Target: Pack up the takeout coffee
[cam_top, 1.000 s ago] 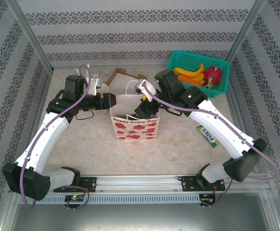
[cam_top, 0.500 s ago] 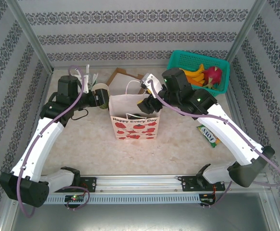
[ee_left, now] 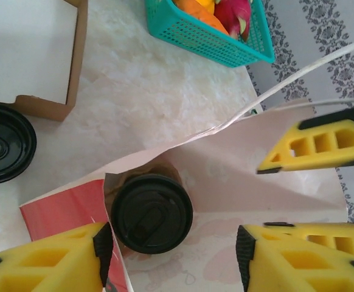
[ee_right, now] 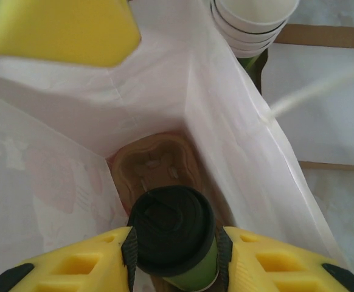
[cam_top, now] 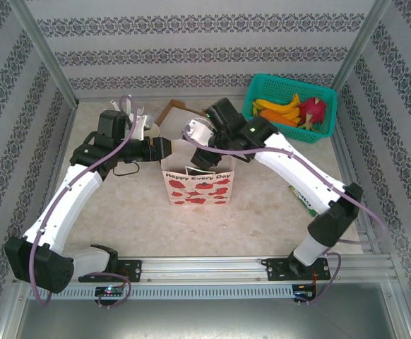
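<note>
The takeout coffee, a green cup with a black lid, stands inside the white strawberry paper bag. My right gripper is closing above it, a pad on each side of the lid. Below it the brown pulp carrier lies on the bag floor with an empty slot. In the left wrist view a black-lidded cup shows low in the bag. My left gripper is open at the bag's left rim, one finger outside the wall. The right gripper reaches in from behind.
A teal basket of fruit stands at the back right. A brown cardboard box lies behind the bag, with a loose black lid beside it. A stack of white cups stands left of the bag. A green packet lies right.
The left gripper swung away from the bag half a second ago and is back at its left rim. The right gripper has shifted left inside the bag, and the arm's elbow swung inward.
</note>
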Robot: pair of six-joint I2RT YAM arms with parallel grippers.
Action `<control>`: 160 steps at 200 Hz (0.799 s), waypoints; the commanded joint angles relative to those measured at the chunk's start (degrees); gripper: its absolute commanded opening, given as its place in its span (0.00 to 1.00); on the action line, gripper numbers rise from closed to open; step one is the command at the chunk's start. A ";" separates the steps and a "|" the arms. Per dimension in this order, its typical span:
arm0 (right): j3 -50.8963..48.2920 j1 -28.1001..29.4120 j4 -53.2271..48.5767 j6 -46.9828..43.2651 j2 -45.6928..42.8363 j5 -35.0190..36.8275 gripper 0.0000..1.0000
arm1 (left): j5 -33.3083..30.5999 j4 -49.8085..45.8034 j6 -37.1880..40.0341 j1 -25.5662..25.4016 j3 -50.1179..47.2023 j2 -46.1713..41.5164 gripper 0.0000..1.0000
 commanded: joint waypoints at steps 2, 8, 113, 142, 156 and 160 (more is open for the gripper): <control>4.22 1.58 -8.03 -5.35 3.16 2.42 0.42 | 0.92 -2.52 1.86 -1.26 1.81 1.71 0.51; 4.95 1.88 -9.09 -6.06 4.13 2.74 0.42 | 0.74 -2.66 2.02 -1.42 1.96 1.92 0.48; 10.38 4.32 -12.47 -13.66 14.27 2.77 0.08 | -1.57 -3.71 1.40 -1.72 3.07 2.67 0.00; 9.11 3.73 -12.25 -15.54 15.20 2.18 0.00 | -1.93 -3.60 1.13 -1.68 3.37 2.36 0.00; 8.28 3.62 -11.99 -16.37 15.54 2.52 0.00 | -2.34 -3.55 1.07 -1.68 3.35 2.28 0.00; 7.97 3.62 -11.83 -16.65 15.66 2.79 0.00 | -2.38 -3.61 1.04 -1.70 3.40 2.17 0.00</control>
